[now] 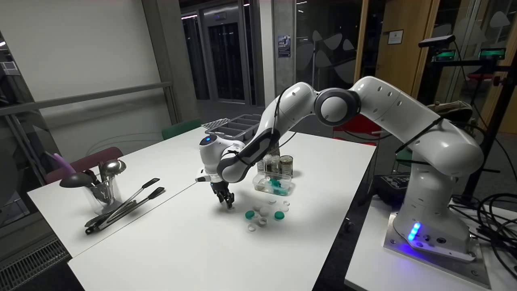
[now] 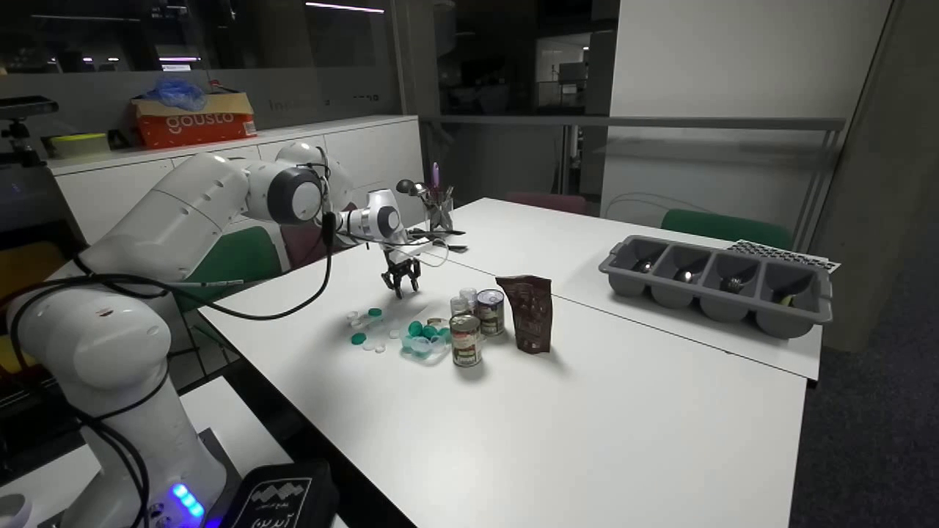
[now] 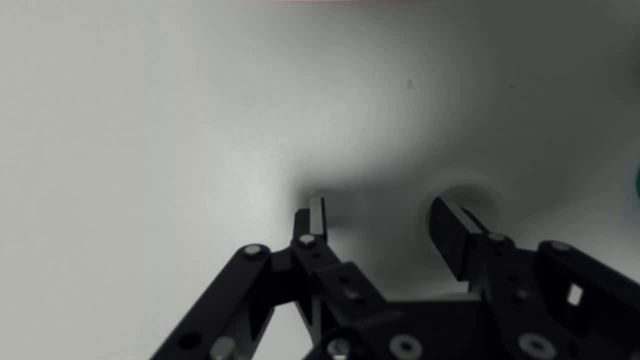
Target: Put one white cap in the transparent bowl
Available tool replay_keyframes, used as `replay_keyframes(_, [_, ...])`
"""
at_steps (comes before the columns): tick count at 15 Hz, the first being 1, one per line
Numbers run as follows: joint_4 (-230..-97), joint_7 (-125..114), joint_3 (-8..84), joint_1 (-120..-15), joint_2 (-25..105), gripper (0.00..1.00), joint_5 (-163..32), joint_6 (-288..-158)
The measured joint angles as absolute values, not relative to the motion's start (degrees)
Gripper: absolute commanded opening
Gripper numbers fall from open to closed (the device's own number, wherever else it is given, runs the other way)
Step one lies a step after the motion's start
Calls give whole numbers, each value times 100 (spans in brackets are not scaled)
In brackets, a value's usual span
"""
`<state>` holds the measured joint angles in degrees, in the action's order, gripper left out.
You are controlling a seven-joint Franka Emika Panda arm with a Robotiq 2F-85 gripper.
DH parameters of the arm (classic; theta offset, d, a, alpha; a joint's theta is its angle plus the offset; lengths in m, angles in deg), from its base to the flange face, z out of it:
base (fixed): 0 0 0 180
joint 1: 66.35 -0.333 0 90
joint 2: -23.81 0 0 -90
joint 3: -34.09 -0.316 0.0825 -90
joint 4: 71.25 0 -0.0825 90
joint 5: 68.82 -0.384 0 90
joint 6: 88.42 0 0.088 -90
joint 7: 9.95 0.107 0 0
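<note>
Pincer (image 3: 378, 215) parted; one transparent bowl (image 1: 266, 189); two cans (image 2: 466, 341).

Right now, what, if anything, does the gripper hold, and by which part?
Nothing: the gripper stands open, and the white cap at one finger is not gripped.

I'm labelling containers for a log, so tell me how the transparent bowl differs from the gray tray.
The transparent bowl is much smaller than the gray tray. The bowl is see-through; the tray is opaque gray. The bowl holds green pieces; the tray holds shiny objects in its compartments. Both rest on a white tabletop.
</note>
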<state>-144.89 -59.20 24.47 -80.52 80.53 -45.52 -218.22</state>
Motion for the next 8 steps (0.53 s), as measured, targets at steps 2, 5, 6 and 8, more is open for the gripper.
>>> replay_keyframes(2, [-14489, -5920, 2461, -8052, 8044, 12, -4552, -21823])
replay_keyframes(5, [-14489, -5920, 2472, -8052, 8039, 0, -4552, -21824])
replay_keyframes(6, [-14489, -5920, 2474, -8053, 8039, 0, -4552, -21824])
replay_keyframes(8, [-14489, -5912, 2476, -8053, 8037, 1, -4551, -21825])
